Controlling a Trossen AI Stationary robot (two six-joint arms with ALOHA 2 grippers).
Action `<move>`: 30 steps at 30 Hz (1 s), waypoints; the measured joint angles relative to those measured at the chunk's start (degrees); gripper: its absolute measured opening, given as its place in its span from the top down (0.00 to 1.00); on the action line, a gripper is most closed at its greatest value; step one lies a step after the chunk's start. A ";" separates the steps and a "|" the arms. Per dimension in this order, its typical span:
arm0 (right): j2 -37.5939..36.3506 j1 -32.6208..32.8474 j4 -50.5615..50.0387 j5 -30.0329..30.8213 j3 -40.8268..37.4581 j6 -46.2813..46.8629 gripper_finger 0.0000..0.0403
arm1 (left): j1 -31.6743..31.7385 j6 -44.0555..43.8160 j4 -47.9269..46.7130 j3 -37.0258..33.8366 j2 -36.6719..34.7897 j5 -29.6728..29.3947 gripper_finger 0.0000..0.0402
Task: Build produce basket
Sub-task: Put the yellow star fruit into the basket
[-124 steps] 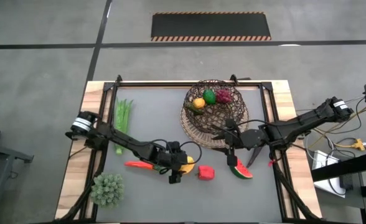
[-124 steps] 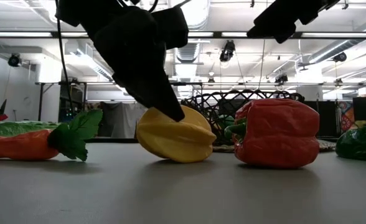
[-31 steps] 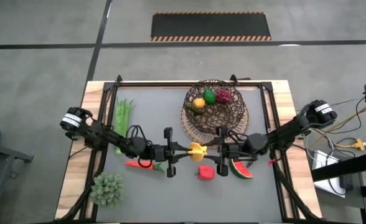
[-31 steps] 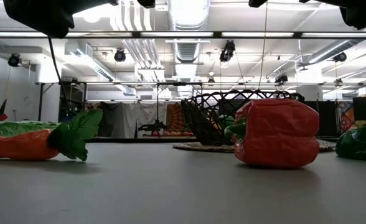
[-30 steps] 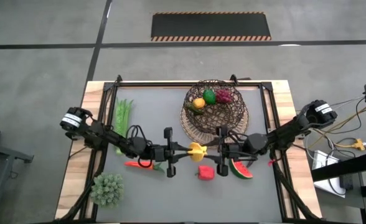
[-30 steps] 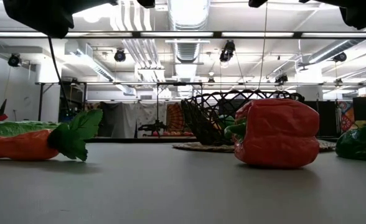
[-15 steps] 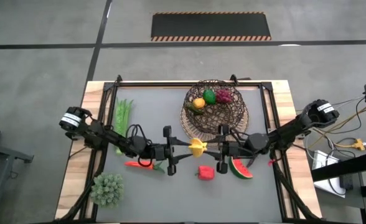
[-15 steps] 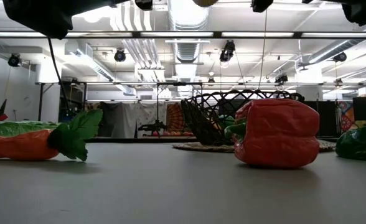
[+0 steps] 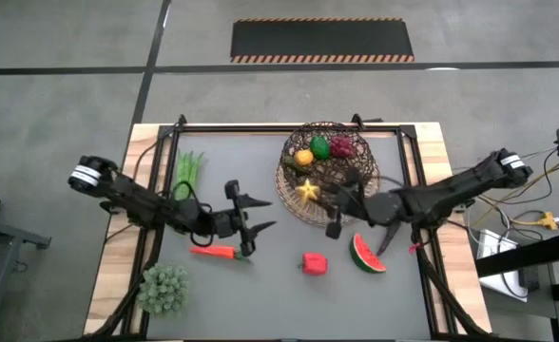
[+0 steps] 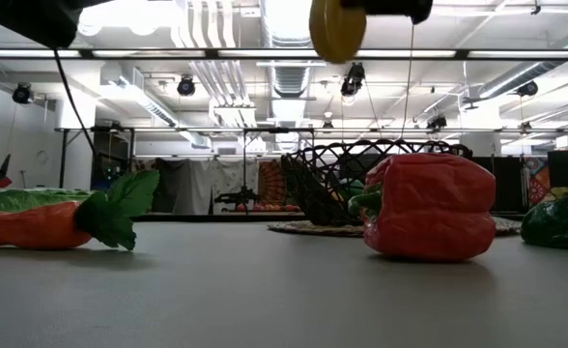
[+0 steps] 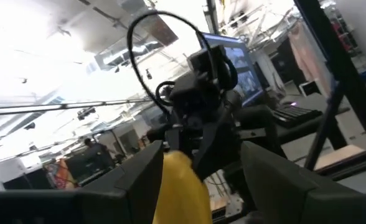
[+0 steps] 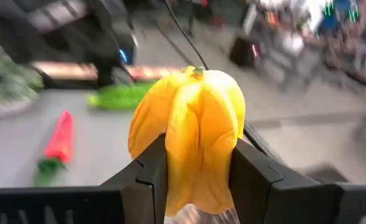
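Note:
The yellow star fruit (image 9: 308,190) is in my right gripper (image 9: 319,196), in the air over the near left rim of the dark wicker basket (image 9: 356,180). An orange (image 9: 303,158), a lime (image 9: 319,147) and grapes (image 9: 341,147) lie in the basket. My left gripper (image 9: 260,215) is open and empty, left of the basket and above the carrot (image 9: 213,252). The red pepper (image 9: 313,263), the watermelon slice (image 9: 367,254) and the green beans (image 9: 189,171) lie on the table. My right gripper pinches the star fruit between its two fingers (image 12: 251,177), one on each side of its body (image 12: 170,165). The fingers come roughly level from the table's right side. The star fruit sticks out past the fingertips and is lifted clear of the table (image 10: 337,27).
A pale green leafy clump (image 9: 163,288) sits at the near left corner. The dark frame rails (image 9: 417,190) run along the table's edges. Bare grey mat (image 9: 241,161) lies between the beans and the basket.
Both grippers were at the star fruit over the table's middle. My left gripper has let go and drawn back toward the table's left edge. My right gripper has carried the star fruit toward the far edge, over the basket's near rim.

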 joint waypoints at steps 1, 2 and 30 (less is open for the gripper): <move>-0.01 -1.05 -4.57 0.01 1.70 2.09 0.71 | 0.00 0.10 0.09 -0.42 -0.84 -0.08 0.51; 0.07 -2.18 -8.85 0.04 3.17 3.95 0.71 | 0.00 0.21 0.12 -0.95 -1.84 -0.08 0.51; 22.77 -38.88 -60.55 -26.35 20.12 -4.84 0.71 | 0.00 0.29 0.17 -5.20 -9.89 -0.62 0.50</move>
